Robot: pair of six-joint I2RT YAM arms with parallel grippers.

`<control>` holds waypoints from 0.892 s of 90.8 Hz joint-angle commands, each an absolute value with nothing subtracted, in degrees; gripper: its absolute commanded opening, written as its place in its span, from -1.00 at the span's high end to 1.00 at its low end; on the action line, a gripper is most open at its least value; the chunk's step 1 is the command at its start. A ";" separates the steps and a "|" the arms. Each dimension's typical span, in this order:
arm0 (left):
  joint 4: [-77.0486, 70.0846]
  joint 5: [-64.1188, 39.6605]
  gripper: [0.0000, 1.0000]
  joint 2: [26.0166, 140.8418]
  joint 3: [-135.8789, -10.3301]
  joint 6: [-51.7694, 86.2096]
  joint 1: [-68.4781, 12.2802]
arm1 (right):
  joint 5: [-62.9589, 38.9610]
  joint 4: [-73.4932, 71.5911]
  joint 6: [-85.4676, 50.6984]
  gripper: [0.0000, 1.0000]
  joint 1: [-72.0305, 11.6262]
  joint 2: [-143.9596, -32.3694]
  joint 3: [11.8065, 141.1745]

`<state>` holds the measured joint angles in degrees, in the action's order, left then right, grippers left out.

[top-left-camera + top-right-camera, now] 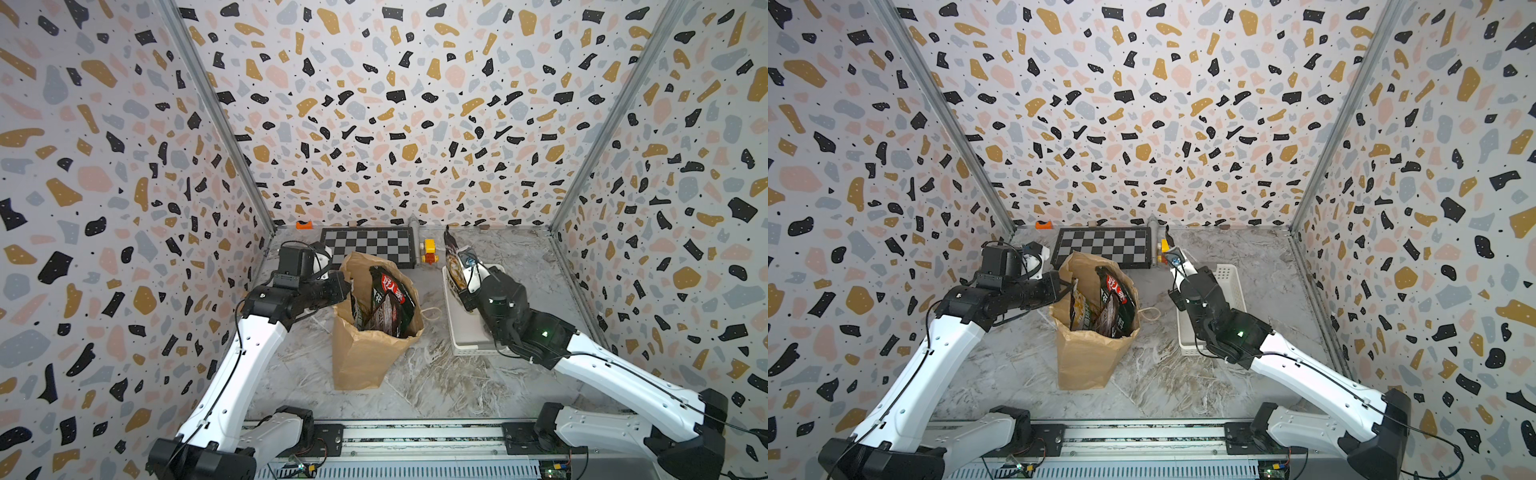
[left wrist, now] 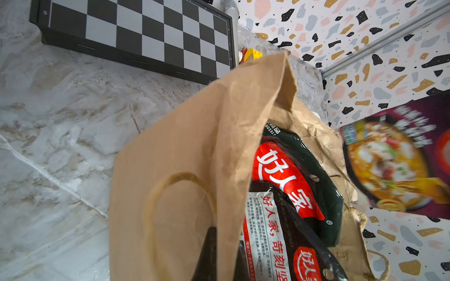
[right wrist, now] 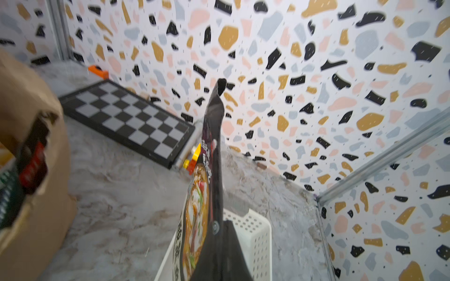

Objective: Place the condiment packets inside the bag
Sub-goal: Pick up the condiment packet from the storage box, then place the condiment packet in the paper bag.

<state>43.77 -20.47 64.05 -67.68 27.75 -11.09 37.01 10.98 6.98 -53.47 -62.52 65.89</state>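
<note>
The brown paper bag (image 1: 365,357) (image 1: 1084,361) stands upright mid-table with its mouth open. My left gripper (image 1: 347,286) (image 2: 224,262) is shut on the bag's left rim, one finger on each side of the paper wall. Inside the bag lean a dark-green condiment packet with a red logo (image 1: 392,291) (image 2: 292,170), a black-red one (image 2: 280,231) and a cream one (image 1: 1079,307). My right gripper (image 1: 467,274) (image 3: 219,255) is shut on a dark packet printed with a noodle bowl (image 1: 453,262) (image 3: 209,170). It holds the packet upright above the white basket, to the right of the bag.
The white perforated basket (image 1: 465,332) (image 3: 255,233) sits under my right wrist. A chessboard (image 1: 370,245) lies against the back wall behind the bag, with a yellow-red toy (image 1: 429,251) and a grey tube (image 1: 413,232) beside it. An orange object (image 1: 304,225) sits back left.
</note>
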 commanded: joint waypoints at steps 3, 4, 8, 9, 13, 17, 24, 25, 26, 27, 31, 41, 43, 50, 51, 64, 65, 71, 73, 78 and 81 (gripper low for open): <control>46.23 -20.37 1.00 65.15 -69.53 26.25 -11.89 | 26.33 14.67 8.68 1.00 -53.76 -62.87 80.47; 46.27 -20.38 1.00 65.18 -69.61 26.17 -11.96 | 25.29 15.38 8.56 1.00 -53.73 -63.16 81.63; 46.51 -20.46 1.00 65.46 -69.81 25.93 -12.24 | 20.61 18.54 8.00 1.00 -53.80 -65.47 87.10; 46.54 -20.47 1.00 65.47 -69.89 25.93 -12.27 | 19.49 19.33 7.74 1.00 -53.79 -65.91 88.38; 46.63 -20.52 1.00 65.55 -70.00 25.76 -12.46 | 14.82 22.34 6.45 1.00 -54.00 -68.44 92.92; 46.76 -20.41 1.00 65.57 -70.19 25.65 -12.56 | 9.52 24.26 4.61 1.00 -54.10 -70.66 97.48; 46.91 -20.02 1.00 65.58 -70.47 25.38 -12.57 | -0.37 25.05 0.51 1.00 -54.20 -73.88 102.04; 46.97 -19.99 1.00 65.53 -70.52 25.35 -12.57 | -1.68 25.05 -0.05 1.00 -54.26 -74.25 102.48; 46.99 -19.97 1.00 65.50 -70.55 25.33 -12.57 | -2.77 25.01 -0.69 1.00 -54.24 -74.52 102.79; 46.96 -19.96 1.00 65.49 -70.56 25.36 -12.57 | -3.67 24.98 -1.27 1.00 -54.28 -74.83 103.21; 46.94 -19.85 1.00 65.48 -70.72 25.27 -12.57 | -6.27 24.23 -3.83 1.00 -54.31 -75.93 104.06; 46.99 -19.58 1.00 65.16 -70.90 25.27 -12.57 | -7.96 21.37 -8.85 1.00 -54.55 -77.62 102.70; 46.97 -19.42 1.00 65.07 -70.97 25.24 -12.57 | -7.75 20.66 -9.68 1.00 -54.53 -77.74 101.96; 47.14 -18.93 1.00 64.59 -71.08 25.15 -12.57 | -6.65 17.85 -12.42 1.00 -54.54 -77.87 98.57; 47.12 -18.83 1.00 64.50 -71.09 25.14 -12.57 | -6.62 17.32 -12.85 1.00 -54.52 -77.87 98.02; 47.14 -17.67 1.00 63.73 -71.10 25.09 -12.57 | -9.98 12.04 -19.60 1.00 -54.65 -79.07 93.29; 47.12 -17.67 1.00 63.72 -71.10 25.11 -12.57 | -10.22 11.74 -20.13 1.00 -54.61 -79.17 92.88; 47.06 -17.75 1.00 63.72 -71.04 25.24 -12.57 | -10.54 9.21 -23.68 1.00 -54.68 -79.74 90.53; 46.99 -17.82 1.00 63.72 -71.02 25.25 -12.57 | -10.30 8.28 -24.90 1.00 -54.76 -79.79 89.85; 46.78 -17.84 1.00 63.72 -70.86 25.43 -12.57 | -9.82 5.78 -27.83 1.00 -54.82 -79.74 87.28; 46.73 -17.92 1.00 63.80 -70.78 25.46 -12.57 | -9.37 4.04 -29.12 1.00 -54.84 -79.68 86.23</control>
